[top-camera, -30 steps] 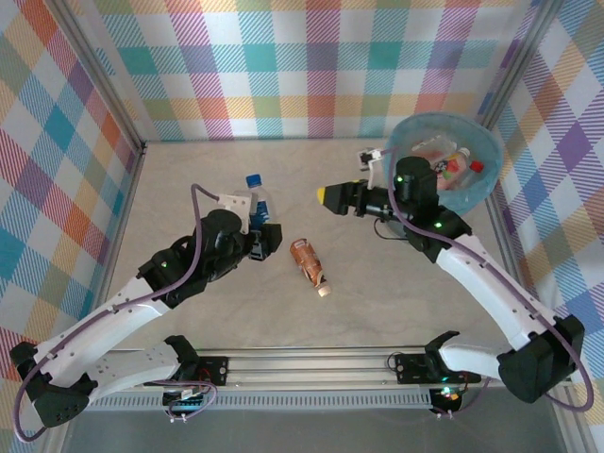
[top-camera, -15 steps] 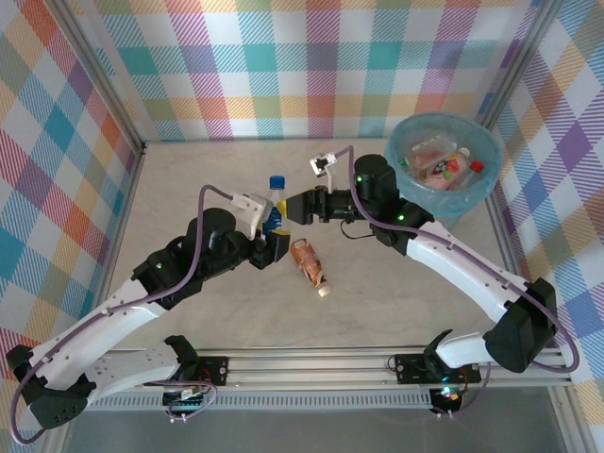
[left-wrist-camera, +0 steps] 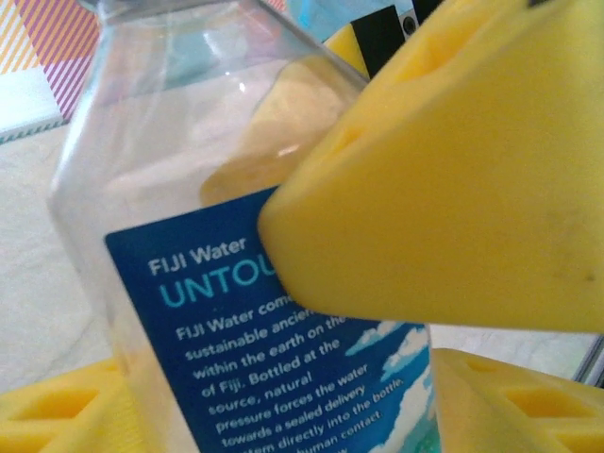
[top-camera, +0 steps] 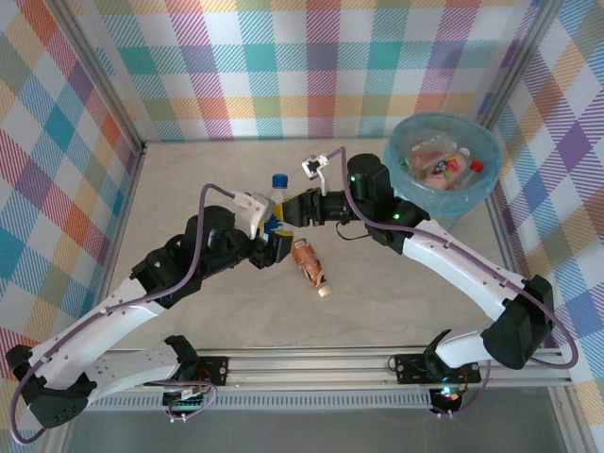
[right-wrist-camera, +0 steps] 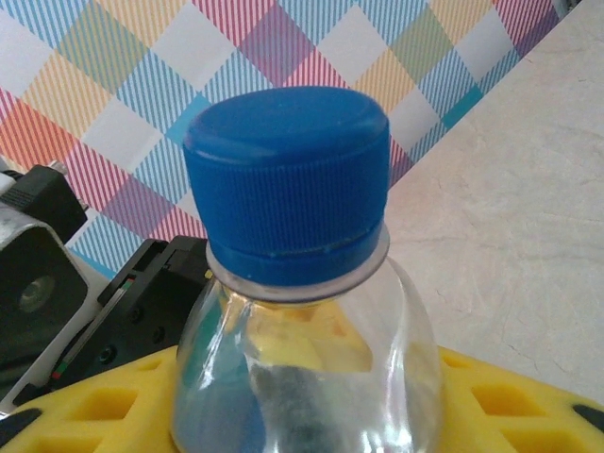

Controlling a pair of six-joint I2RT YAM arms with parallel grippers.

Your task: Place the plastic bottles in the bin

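**Fiji bottle between both grippers, mid-table**

The Fiji bottle [top-camera: 278, 186] is held in the air above the table's middle. It is clear, with a blue cap [right-wrist-camera: 288, 179] and a blue label [left-wrist-camera: 283, 349] in white print. The right gripper [top-camera: 284, 209] presses its yellow fingers [right-wrist-camera: 85, 406] against both sides below the neck. The left gripper [top-camera: 271, 232] flanks the lower body; whether it grips, I cannot tell. A copper bottle [top-camera: 307, 258] lies at 5 o'clock. The bin [top-camera: 392, 151] sits at 2 o'clock, bottles inside. Bare table [top-camera: 189, 179] spreads from 9 to 12 o'clock, up to plaid walls [top-camera: 283, 66].
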